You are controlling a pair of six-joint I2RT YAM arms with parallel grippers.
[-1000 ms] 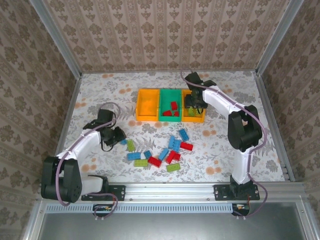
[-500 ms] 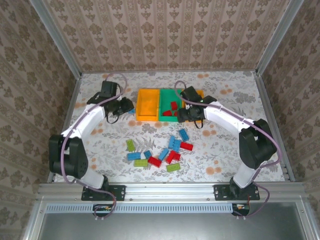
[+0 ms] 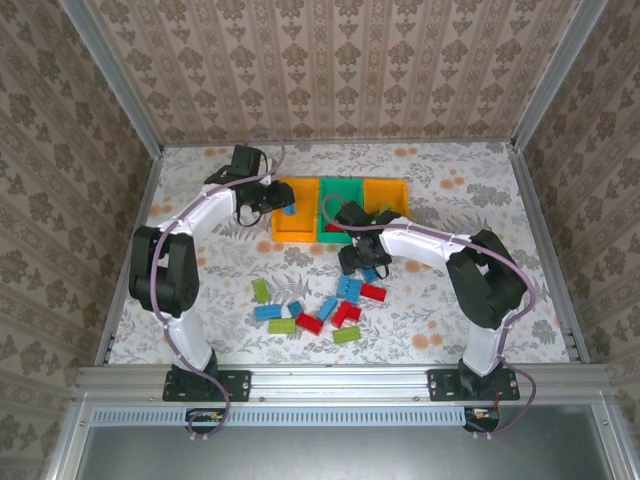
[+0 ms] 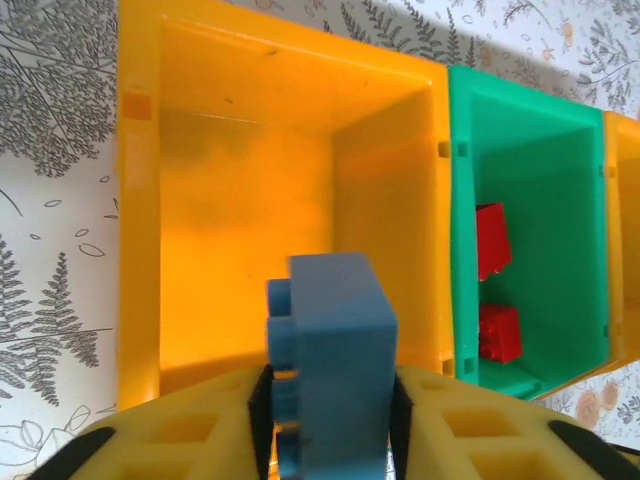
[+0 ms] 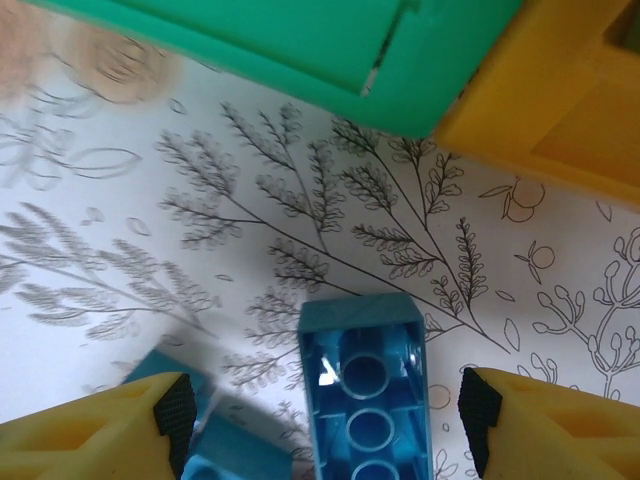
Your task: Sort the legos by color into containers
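- The left jaws clench a blue brick (image 4: 335,360), its long axis pointing out ahead of them and its studs facing left, over the near wall of the orange-yellow bin (image 4: 140,250).
- The right jaws stand released astride an upturned brick (image 5: 365,400) on the tabletop (image 5: 250,250), lying lengthwise between them.
- The left wrist view shows red bricks (image 4: 492,240) in the green bin (image 4: 465,120), ahead and to the right of the jaws.

Three joined bins (image 3: 300,181) are counted: two orange-yellow, and one green bin (image 4: 520,150) between them. Two red bricks (image 4: 492,240) are seen inside the green bin; three light green bricks (image 3: 261,290) are counted in front of it.
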